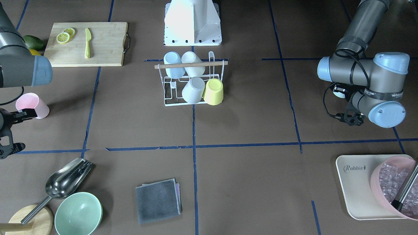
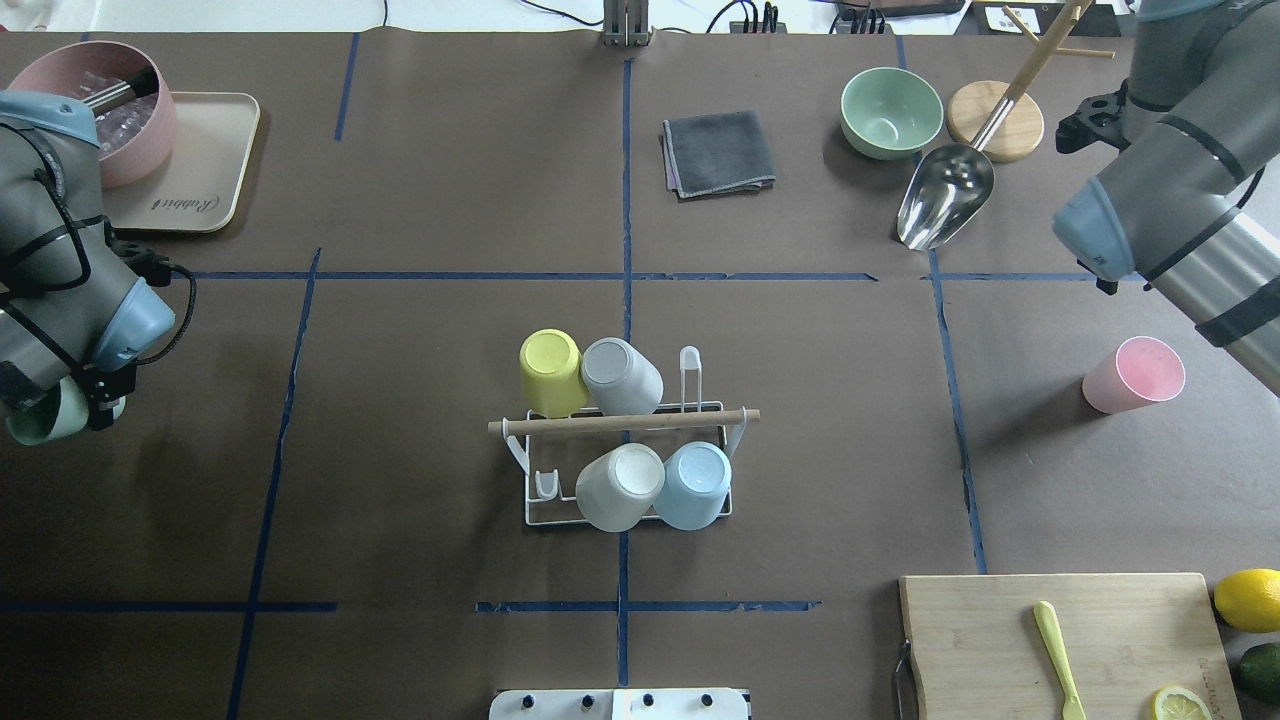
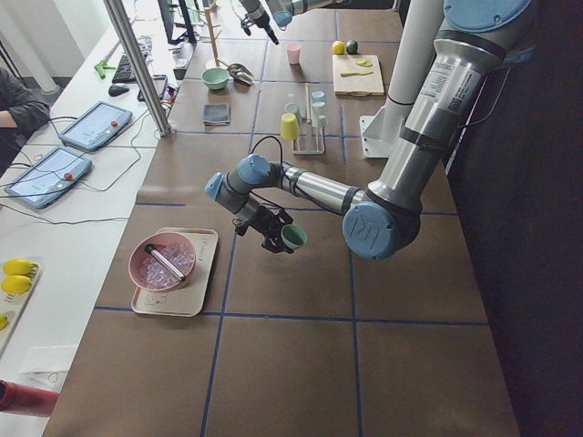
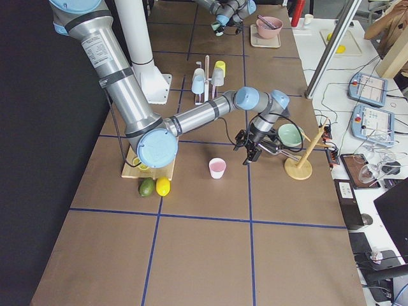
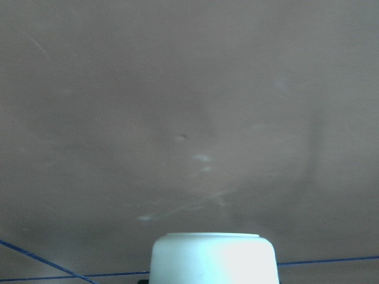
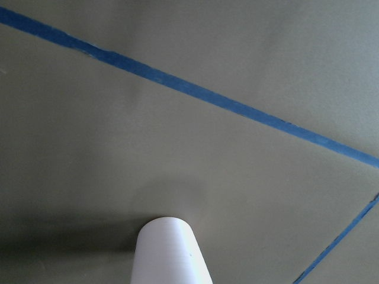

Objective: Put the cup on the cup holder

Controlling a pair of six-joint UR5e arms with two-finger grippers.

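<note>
The cup holder (image 2: 640,420), a white wire rack with a wooden rod, stands mid-table and also shows in the front view (image 1: 183,101). Several cups sit upside down on it: yellow (image 2: 550,370), grey, white and light blue. My left gripper (image 2: 60,415) is shut on a pale green cup (image 3: 293,238), held above the table far left of the rack. The cup's base fills the bottom of the left wrist view (image 5: 213,257). A pink cup (image 2: 1135,374) stands upright on the table at the right. My right gripper (image 1: 16,130) is open and empty beside the pink cup (image 1: 32,105).
A cutting board (image 2: 1060,640) with a yellow knife and lemon slices lies near right, a lemon and an avocado beside it. A green bowl (image 2: 890,112), metal scoop, wooden stand and grey cloth (image 2: 718,152) lie at the far side. A tray (image 2: 205,170) with a pink ice bowl lies far left.
</note>
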